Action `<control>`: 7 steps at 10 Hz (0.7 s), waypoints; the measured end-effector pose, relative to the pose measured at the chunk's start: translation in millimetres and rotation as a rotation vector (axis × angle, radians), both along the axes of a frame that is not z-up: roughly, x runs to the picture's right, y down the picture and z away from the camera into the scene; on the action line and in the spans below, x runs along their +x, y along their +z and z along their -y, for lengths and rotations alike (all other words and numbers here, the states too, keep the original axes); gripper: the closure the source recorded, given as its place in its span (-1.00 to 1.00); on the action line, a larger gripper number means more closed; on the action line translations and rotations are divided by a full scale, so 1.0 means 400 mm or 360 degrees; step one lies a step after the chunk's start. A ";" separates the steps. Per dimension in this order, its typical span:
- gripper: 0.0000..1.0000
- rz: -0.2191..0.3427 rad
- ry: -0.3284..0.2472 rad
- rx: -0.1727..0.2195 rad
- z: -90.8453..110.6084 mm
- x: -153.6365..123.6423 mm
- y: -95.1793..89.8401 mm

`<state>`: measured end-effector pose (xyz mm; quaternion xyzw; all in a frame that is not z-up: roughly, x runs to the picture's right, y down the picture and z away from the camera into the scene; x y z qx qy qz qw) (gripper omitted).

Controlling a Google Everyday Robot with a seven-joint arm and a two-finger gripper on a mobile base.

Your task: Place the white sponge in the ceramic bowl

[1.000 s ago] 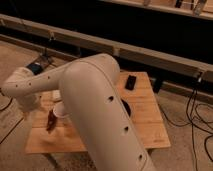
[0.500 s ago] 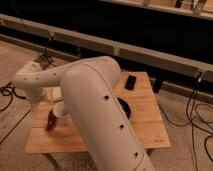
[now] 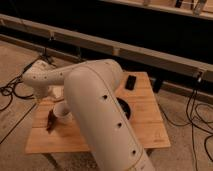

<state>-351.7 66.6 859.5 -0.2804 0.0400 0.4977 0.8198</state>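
Observation:
The black ceramic bowl (image 3: 126,107) sits at the table's middle, mostly covered by my white arm (image 3: 95,100); only its right rim shows. The white sponge is partly visible behind the cup. My arm reaches left over the table, bends at an elbow (image 3: 35,80) and folds back toward the table's far left. The gripper is hidden behind the arm, somewhere over the table's left part.
On the wooden table (image 3: 145,125) a white cup (image 3: 62,111) stands left of the bowl, with a brown-red object (image 3: 51,121) beside it. A small black object (image 3: 130,82) lies at the far edge. Cables (image 3: 10,92) run on the floor on both sides. A light grey rail runs behind.
The arm's elbow has swung to the right, from beyond the table's left edge toward the table's left part.

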 end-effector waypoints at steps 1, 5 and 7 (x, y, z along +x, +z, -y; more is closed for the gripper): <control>-0.30 0.0006 -0.0011 0.0015 0.005 0.002 0.015; -0.30 0.0013 -0.0028 0.0046 0.017 0.007 0.045; -0.30 0.0012 -0.0028 0.0047 0.018 0.007 0.045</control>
